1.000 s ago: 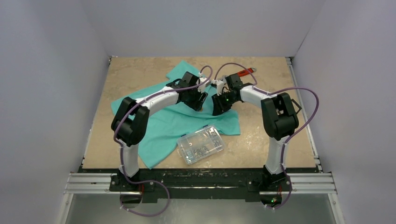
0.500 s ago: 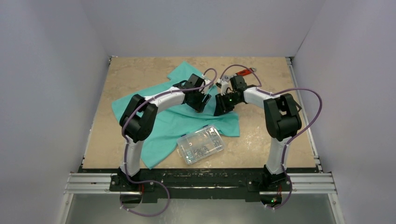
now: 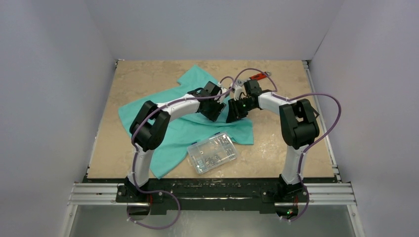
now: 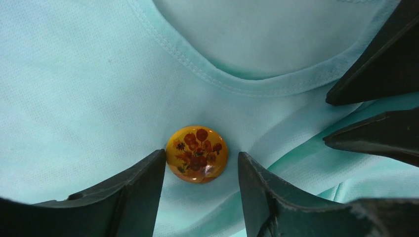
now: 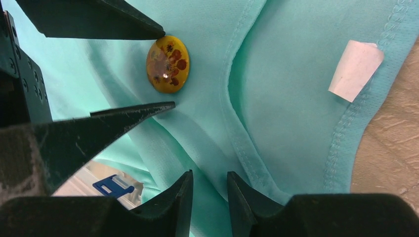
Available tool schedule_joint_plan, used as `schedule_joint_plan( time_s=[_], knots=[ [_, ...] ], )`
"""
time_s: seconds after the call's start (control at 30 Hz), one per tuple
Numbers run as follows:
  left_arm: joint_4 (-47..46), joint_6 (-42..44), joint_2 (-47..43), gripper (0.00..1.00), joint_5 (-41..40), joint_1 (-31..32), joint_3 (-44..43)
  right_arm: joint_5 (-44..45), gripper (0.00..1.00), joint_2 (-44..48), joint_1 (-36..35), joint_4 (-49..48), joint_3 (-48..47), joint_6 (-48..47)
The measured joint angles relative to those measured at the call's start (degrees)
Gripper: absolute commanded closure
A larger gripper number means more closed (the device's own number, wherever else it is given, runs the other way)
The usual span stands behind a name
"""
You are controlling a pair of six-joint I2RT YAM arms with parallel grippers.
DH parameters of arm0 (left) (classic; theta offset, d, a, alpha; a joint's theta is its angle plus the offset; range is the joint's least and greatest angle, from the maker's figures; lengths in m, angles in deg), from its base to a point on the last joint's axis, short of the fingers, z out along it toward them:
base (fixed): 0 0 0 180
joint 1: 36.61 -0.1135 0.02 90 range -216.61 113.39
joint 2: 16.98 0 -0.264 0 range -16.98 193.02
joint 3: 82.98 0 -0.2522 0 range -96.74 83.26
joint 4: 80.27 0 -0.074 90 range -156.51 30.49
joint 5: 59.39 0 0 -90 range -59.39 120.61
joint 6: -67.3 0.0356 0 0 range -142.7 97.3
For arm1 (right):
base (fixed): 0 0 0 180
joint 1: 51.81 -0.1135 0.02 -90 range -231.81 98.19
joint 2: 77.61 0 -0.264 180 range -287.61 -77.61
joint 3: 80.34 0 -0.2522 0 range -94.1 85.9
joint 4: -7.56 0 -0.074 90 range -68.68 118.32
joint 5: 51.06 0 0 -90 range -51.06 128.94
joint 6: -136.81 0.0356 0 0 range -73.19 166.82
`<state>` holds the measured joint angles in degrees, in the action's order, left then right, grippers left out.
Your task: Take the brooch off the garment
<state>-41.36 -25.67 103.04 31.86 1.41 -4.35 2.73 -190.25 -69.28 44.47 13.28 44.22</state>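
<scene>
The teal garment [image 3: 173, 131] lies spread on the table. The brooch [image 4: 196, 154], a round orange-yellow pin with red flowers, is pinned just below the collar; it also shows in the right wrist view [image 5: 167, 64]. My left gripper [image 4: 200, 160] is open, one finger on each side of the brooch, the left finger [image 4: 148, 173] at its edge. My right gripper [image 5: 209, 177] is nearly closed on a fold of the garment [image 5: 276, 98] close beside the brooch. In the top view the left gripper [image 3: 216, 106] and right gripper [image 3: 231, 111] meet over the collar.
A clear plastic parts box [image 3: 212, 152] sits on the shirt's near hem. A red-handled wrench [image 3: 259, 76] lies at the back, behind the right arm. A white neck label [image 5: 356, 69] hangs at the collar. Bare tabletop [image 3: 296, 148] lies to the right.
My left arm has lowered its gripper close to the right gripper over the collar. The right arm shifted slightly a second ago and has since held still.
</scene>
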Motion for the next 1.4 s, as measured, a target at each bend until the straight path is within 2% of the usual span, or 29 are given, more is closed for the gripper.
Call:
schedule_joint_plan(
  time_s=[0.4, 0.43, 0.5, 0.53, 0.67, 0.87, 1.4],
  knots=[
    [4.61, -0.98, 0.15, 0.57, 2.82, -0.22, -3.69, -0.83, 0.61, 0.39, 0.33, -1.62, 1.92, -1.09],
    [4.90, -1.03, 0.15, 0.55, 3.45, -0.42, -3.82, -0.81, 0.60, 0.68, 0.33, -1.84, 2.16, -1.31],
    [5.68, -1.07, 0.11, 0.41, 4.83, -0.61, -4.02, -0.66, 0.60, 1.38, 0.35, -2.14, 2.82, -1.57],
    [6.05, -1.07, 0.09, 0.37, 5.44, -0.72, -4.11, -0.55, 0.60, 1.79, 0.42, -2.32, 3.23, -1.81],
    [6.75, -1.57, 0.00, 0.34, 5.25, -0.96, -4.13, -0.37, 0.64, 3.41, 0.66, -2.71, 4.15, -2.91],
    [5.49, -0.85, -1.42, 0.48, 2.49, -0.96, -3.69, -0.37, 0.75, 3.43, 0.61, -2.89, 4.15, -3.96],
    [3.63, 1.05, -0.66, 0.65, -0.96, 1.46, -3.69, -0.52, 0.78, 3.39, 0.92, -3.15, 6.43, -2.10]
  ],
)
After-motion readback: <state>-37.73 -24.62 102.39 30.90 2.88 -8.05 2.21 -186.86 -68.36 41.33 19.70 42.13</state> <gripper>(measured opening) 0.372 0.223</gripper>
